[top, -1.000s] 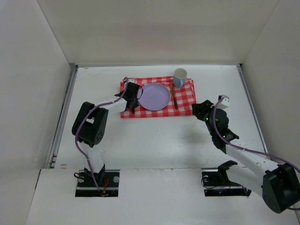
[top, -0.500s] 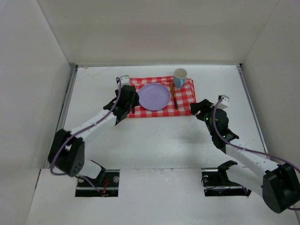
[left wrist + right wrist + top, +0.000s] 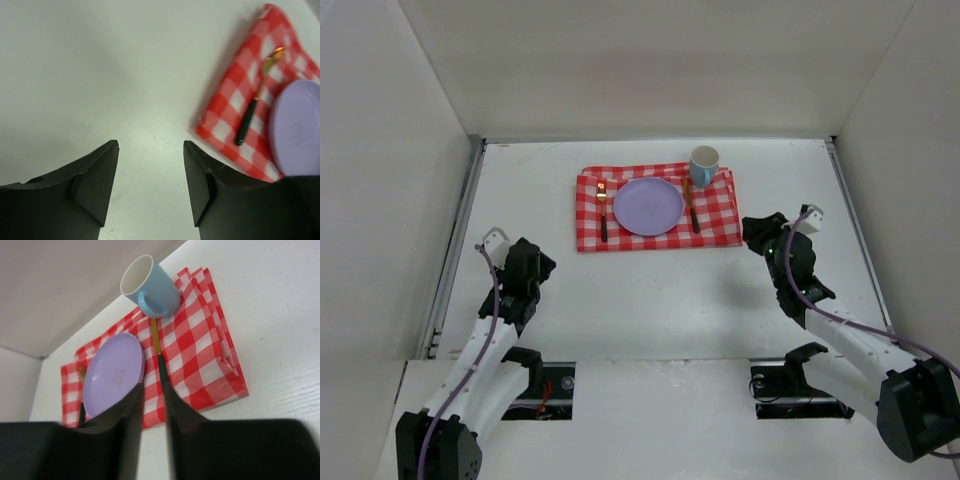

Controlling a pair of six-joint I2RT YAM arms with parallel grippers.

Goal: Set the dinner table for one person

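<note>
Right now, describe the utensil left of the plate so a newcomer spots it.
On the white dinner table, find the red-and-white checked cloth near the far edge, with a lilac plate at its middle. The gold-headed, dark-handled utensil lies on the cloth left of the plate; its lookalike lies right, beside the blue mug.

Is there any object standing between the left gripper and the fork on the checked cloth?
Nothing visible does. Only the bare white dinner table lies between the open left gripper and the fork, which rests on the left part of the checked cloth, beside the purple plate.
</note>
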